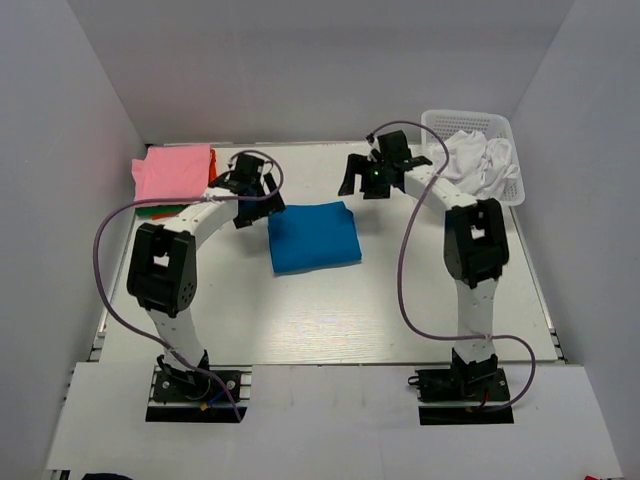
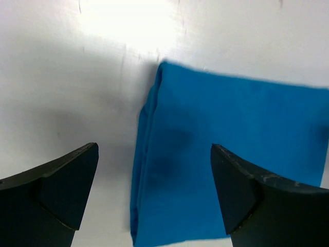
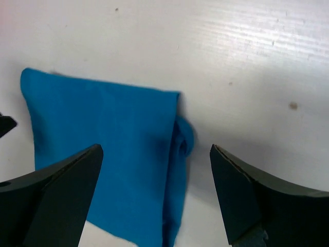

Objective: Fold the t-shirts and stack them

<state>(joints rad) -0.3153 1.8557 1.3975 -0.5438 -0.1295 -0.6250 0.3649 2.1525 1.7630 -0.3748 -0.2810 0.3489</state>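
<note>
Far left of the desk (image 1: 330,320), a folded pink t-shirt (image 1: 175,170) is sitting on top of a small stack. Orange-red (image 1: 212,157) and green (image 1: 148,213) edges are peeking out from under it.

My left jaws are standing spread wide, pinching nothing, with both fingertips (image 2: 77,170) dark at the bottom of the left wrist view. From above they are hanging just beside the far left corner of the blue t-shirt (image 1: 313,237). In the wrist view the folded left edge of that shirt (image 2: 231,154) is running between the two fingers. They are not touching the cloth.

The blue t-shirt is lying folded into a rough rectangle mid-desk, between my two arms, flat and turned slightly askew.

My right jaws are also standing spread wide and holding nothing, fingertips (image 3: 67,180) apart in the right wrist view. From above they are hanging beyond the shirt's far right corner, clear of it. The wrist view is showing the shirt (image 3: 103,154) with a small bunched lump at its right edge.

Far right, a white lattice basket (image 1: 512,190) is sitting at the desk corner, with crumpled white t-shirts (image 1: 478,160) piled inside it.
</note>
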